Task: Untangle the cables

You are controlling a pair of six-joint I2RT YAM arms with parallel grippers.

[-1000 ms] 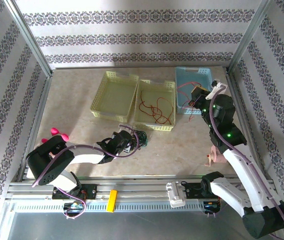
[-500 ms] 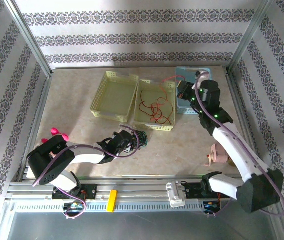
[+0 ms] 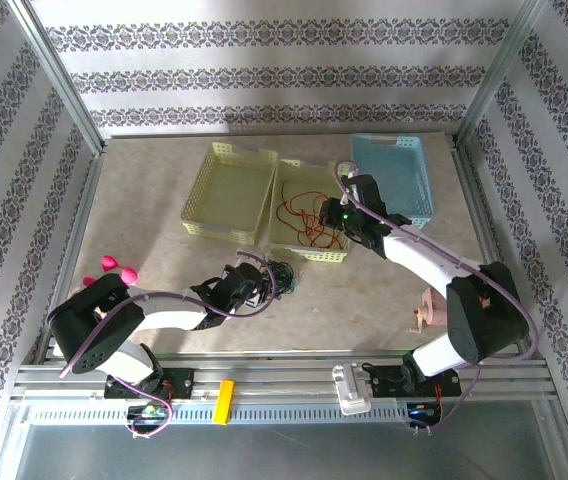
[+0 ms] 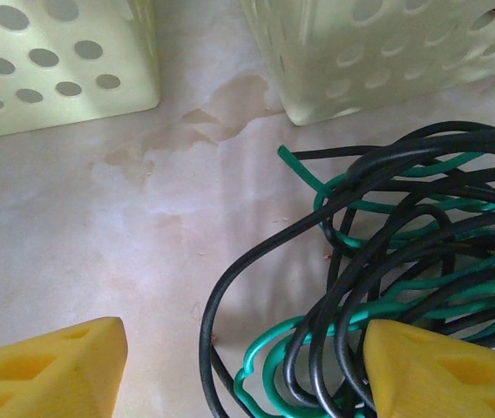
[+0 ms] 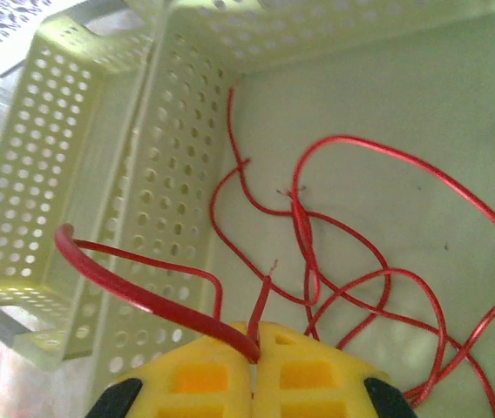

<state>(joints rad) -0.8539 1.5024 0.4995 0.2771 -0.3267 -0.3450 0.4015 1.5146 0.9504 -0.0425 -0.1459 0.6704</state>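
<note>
The left pincer (image 4: 246,370) sat low on the bench (image 4: 99,218), its yellow fingers spread apart on either side of a tangle of green cable (image 4: 378,306) and black cable (image 4: 230,277). The tangle lay just beside the near wall of the middle yellow basket (image 4: 387,52), with bare bench open to its left. The right pincer (image 5: 253,353) was clamped on the red cable (image 5: 299,213), which was looped inside that basket.

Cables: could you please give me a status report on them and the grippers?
Right gripper shut on red cable, over middle basket. Left gripper open, straddling black-green tangle on table. Basket wall just beyond tangle.
</note>
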